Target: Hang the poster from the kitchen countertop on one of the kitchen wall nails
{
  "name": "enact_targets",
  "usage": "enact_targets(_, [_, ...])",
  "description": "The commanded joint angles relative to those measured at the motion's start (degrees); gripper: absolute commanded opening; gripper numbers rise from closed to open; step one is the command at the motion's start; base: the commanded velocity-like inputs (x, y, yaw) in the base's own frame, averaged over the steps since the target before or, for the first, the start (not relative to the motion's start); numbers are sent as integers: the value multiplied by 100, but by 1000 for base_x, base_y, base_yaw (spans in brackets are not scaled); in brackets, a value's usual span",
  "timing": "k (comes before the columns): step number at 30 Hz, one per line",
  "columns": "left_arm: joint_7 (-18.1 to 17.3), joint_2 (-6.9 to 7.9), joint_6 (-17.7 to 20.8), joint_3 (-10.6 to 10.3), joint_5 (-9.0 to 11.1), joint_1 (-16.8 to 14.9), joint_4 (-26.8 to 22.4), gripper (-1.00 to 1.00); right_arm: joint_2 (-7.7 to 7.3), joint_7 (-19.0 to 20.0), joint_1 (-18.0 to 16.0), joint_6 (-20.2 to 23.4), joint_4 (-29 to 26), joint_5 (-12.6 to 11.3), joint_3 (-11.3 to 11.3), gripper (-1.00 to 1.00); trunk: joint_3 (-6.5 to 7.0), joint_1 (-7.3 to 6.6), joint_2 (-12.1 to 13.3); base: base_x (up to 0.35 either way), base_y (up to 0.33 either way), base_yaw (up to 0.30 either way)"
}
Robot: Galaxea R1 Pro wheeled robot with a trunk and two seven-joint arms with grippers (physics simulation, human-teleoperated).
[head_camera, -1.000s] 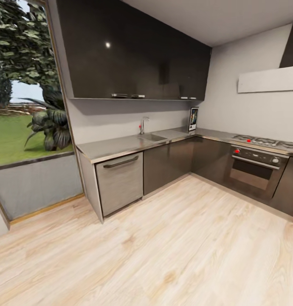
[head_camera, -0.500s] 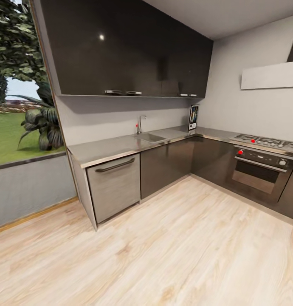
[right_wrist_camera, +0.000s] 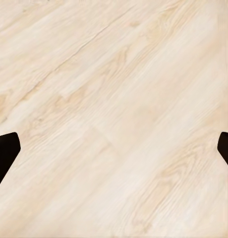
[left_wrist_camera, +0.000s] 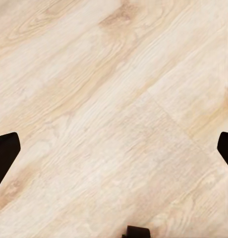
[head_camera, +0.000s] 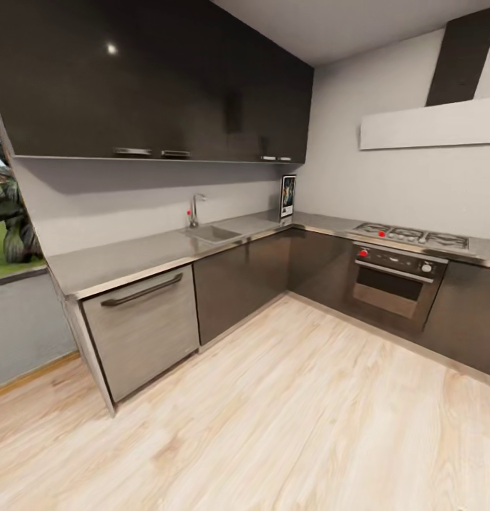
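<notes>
The poster (head_camera: 288,196) stands upright in the far corner of the grey L-shaped kitchen countertop (head_camera: 131,257), leaning against the wall; it looks small from here, black-framed with a dark picture. The wall nails are too small to make out on the light walls. In the left wrist view my left gripper (left_wrist_camera: 114,148) is open, its dark fingertips (left_wrist_camera: 5,153) at the picture's two sides over bare plank floor. My right gripper (right_wrist_camera: 114,148) is open too in the right wrist view, fingertips (right_wrist_camera: 4,151) wide apart above the floor, nothing between them.
A sink with tap (head_camera: 211,231) is set in the worktop, a gas hob (head_camera: 408,235) over an oven (head_camera: 394,284) on the right run. Dark wall cabinets (head_camera: 153,85) hang above, a hood (head_camera: 429,124) at right. A steel dishwasher front (head_camera: 142,330) is nearest. Plank floor (head_camera: 287,419) stretches ahead.
The whole head view has shifted left and the units look closer: the camera has turned right and advanced. The window with plants has slid almost out at the left edge.
</notes>
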Motion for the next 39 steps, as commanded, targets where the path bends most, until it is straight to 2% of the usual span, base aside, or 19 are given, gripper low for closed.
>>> enact_targets(1, [-3, -1, -5, 9, -14, 3, -10, 100, 0, 0, -5, -19, 7, -1, 1, 100, -5, 3, -2, 301, -192, -299])
enact_targets(10, [-3, -1, 0, 9, -14, 3, -10, 100, 0, 0, -5, -19, 7, 14, 3, 100, -5, 3, -2, 300, -192, -183])
enact_targets(39, [-3, -1, 0, 9, -15, 3, -10, 100, 0, 1, -5, -19, 51, 25, 4, 100, -5, 3, -2, 309, -147, -6])
